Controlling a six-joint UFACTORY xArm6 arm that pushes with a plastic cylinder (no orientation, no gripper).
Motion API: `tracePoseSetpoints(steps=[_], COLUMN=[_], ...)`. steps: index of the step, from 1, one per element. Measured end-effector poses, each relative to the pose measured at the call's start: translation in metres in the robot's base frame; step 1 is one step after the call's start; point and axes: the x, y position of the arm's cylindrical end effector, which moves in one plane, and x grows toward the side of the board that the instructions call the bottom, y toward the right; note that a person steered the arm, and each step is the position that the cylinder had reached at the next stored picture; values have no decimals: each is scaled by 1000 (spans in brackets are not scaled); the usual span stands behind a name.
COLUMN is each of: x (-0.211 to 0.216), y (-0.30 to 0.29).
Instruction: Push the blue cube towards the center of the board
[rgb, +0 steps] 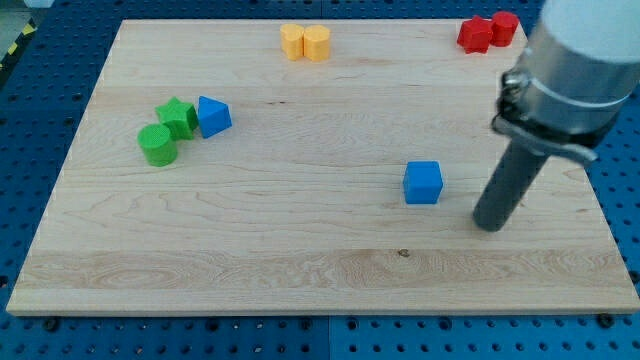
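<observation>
My tip (489, 224) sits on the wooden board (300, 270) at the lower right of the frame. The blue cube (423, 182) is near it, on its left, not touching. At the left of the frame a green cylinder (157, 145), a green star (178, 116) and a blue triangle block (212, 116) huddle close together. Two yellow blocks (305, 43) sit side by side at the top middle. Two red blocks (487, 31) sit together at the top right corner.
</observation>
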Motion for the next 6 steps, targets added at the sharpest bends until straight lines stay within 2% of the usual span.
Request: tracePoseSetpoints(steps=[1,3,5,6], x=[1,-72,-65,-91], y=[-37,-39,-31,-33])
